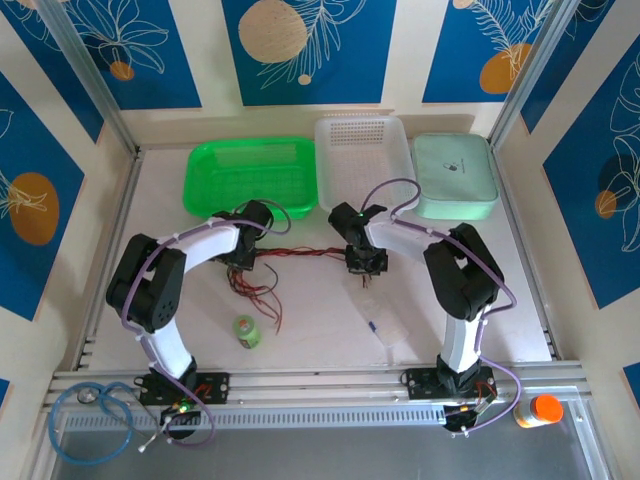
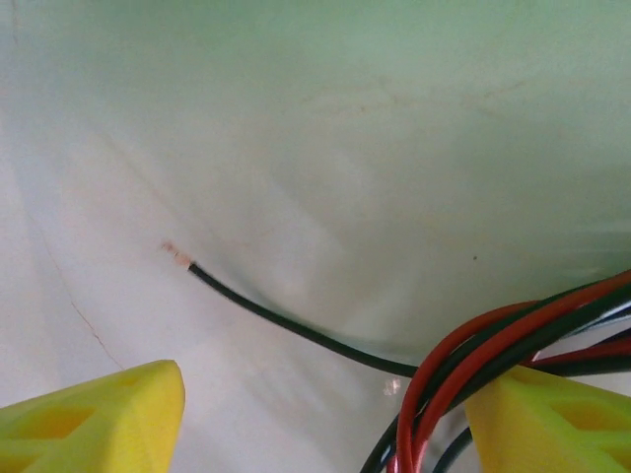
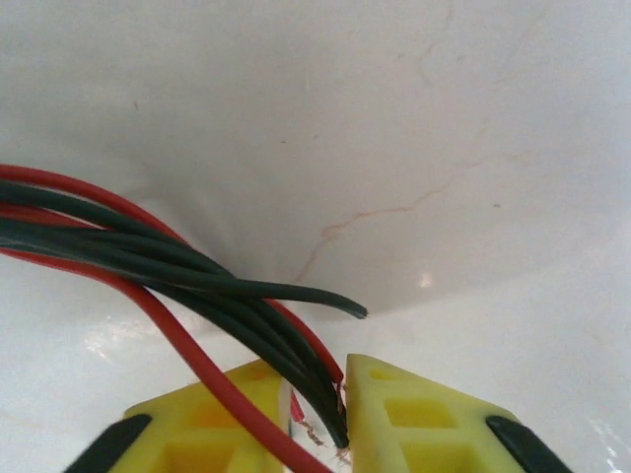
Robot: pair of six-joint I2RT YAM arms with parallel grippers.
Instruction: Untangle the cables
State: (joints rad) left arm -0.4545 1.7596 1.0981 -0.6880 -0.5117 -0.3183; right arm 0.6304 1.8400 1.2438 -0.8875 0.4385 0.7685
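Note:
The cables point(image 1: 298, 252) are thin red and black wires stretched across the white table between my two grippers, with a loose tangle point(image 1: 257, 291) trailing toward the near side. My left gripper point(image 1: 240, 258) stands open over their left part. In the left wrist view its yellow fingers point(image 2: 99, 424) are wide apart, the bundle point(image 2: 449, 379) lies against the right finger, and one black wire ends free point(image 2: 194, 267). My right gripper point(image 1: 365, 263) is slightly open around the right ends. In the right wrist view its gripper point(image 3: 338, 419) is slightly open around several black and red cables point(image 3: 197, 276).
At the back stand a green basket point(image 1: 250, 175), a white basket point(image 1: 362, 150) and a pale green lidded box point(image 1: 455, 175). A small green bottle point(image 1: 247, 331) and a clear plastic bottle point(image 1: 382, 316) lie on the near table. An orange-capped bottle point(image 1: 545, 410) sits by the right base.

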